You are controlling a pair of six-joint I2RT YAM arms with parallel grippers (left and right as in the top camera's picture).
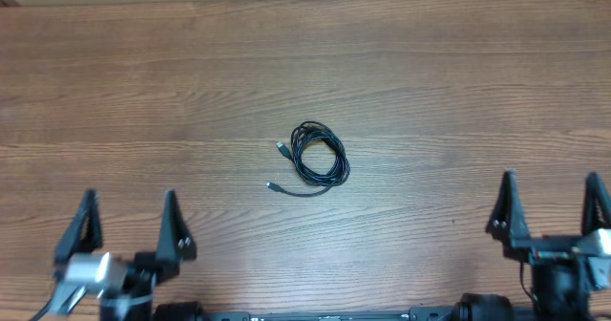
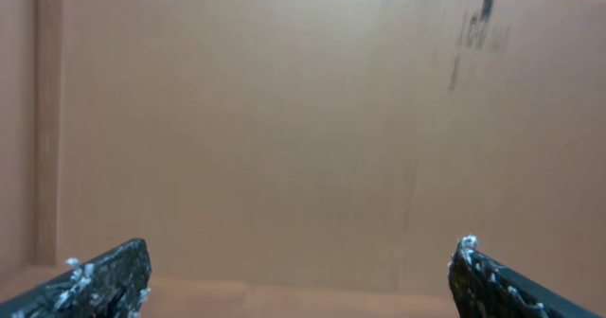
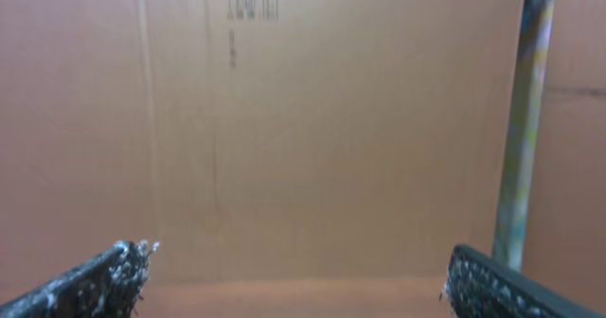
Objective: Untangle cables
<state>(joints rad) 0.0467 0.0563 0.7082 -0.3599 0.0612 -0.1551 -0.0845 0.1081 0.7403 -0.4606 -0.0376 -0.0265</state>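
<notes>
Cables (image 1: 318, 157), thin black cords wound into one small loose coil, are lying at the centre of the brown wood-grain table (image 1: 458, 73), two small plug ends (image 1: 283, 148) trailing toward the coil's 9 and 7 o'clock. Black two-finger left gripper (image 1: 130, 227) at the table's 7 o'clock and right gripper (image 1: 550, 209) at 5 o'clock are moving high up, spread wide, pinching nothing, well apart from the coil. Judged best: one gripper pinning the coil's 3 o'clock rim, the other drawing a free plug end slowly outward.
</notes>
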